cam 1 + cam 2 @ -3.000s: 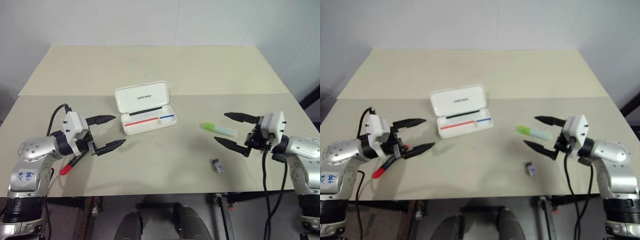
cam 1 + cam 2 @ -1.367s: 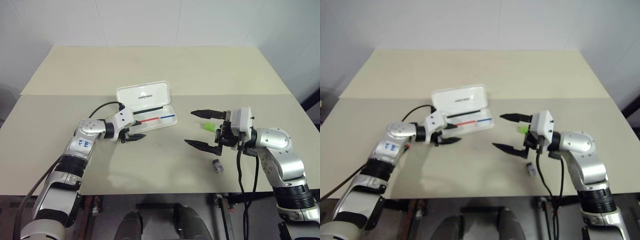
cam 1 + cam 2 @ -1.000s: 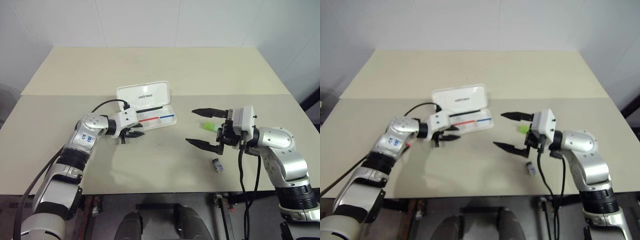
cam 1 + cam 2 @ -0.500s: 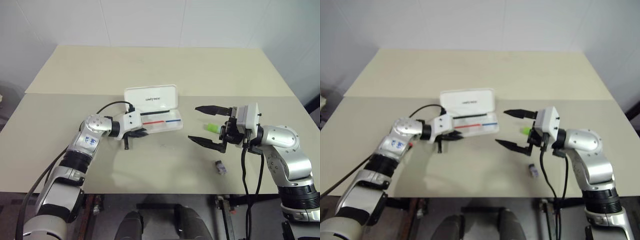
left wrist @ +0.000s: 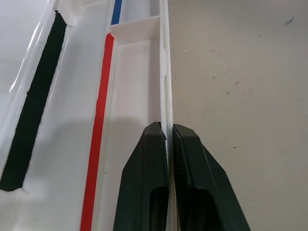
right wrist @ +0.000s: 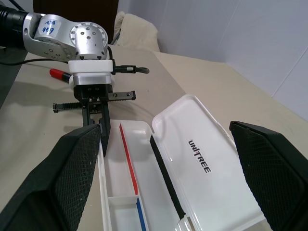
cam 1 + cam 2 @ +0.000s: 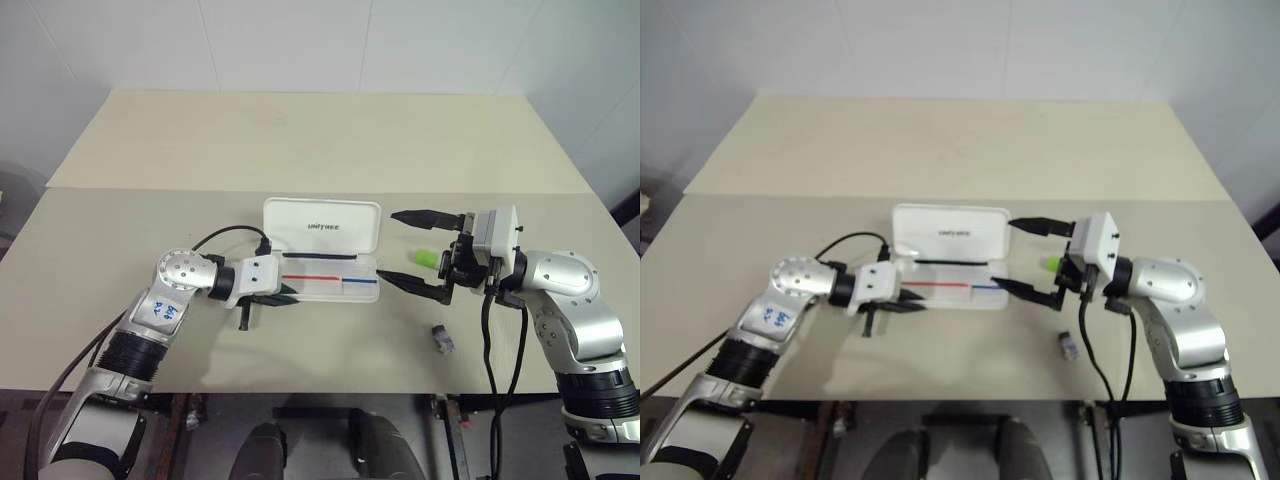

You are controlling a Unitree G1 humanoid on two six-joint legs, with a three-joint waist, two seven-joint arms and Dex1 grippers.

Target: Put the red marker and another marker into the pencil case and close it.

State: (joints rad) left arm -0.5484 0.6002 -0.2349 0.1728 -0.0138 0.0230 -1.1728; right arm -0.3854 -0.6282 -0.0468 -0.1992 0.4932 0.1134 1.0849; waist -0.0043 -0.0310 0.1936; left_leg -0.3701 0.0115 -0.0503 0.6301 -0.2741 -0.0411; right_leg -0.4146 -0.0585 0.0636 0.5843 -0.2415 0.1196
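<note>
1. Left jaws point(image 5: 169, 139) pinch the case point(image 7: 322, 222) front wall; right jaws point(image 7: 412, 249), spread, flank its right end.
2. Drag gently, keeping it flat.
3. Red marker point(image 6: 59, 74) lies behind the left arm; green marker point(image 7: 424, 257) beside the case.

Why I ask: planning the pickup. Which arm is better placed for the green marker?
Right: the right claw stands open beside the green marker; the left claw is shut on the pencil case wall.
</note>
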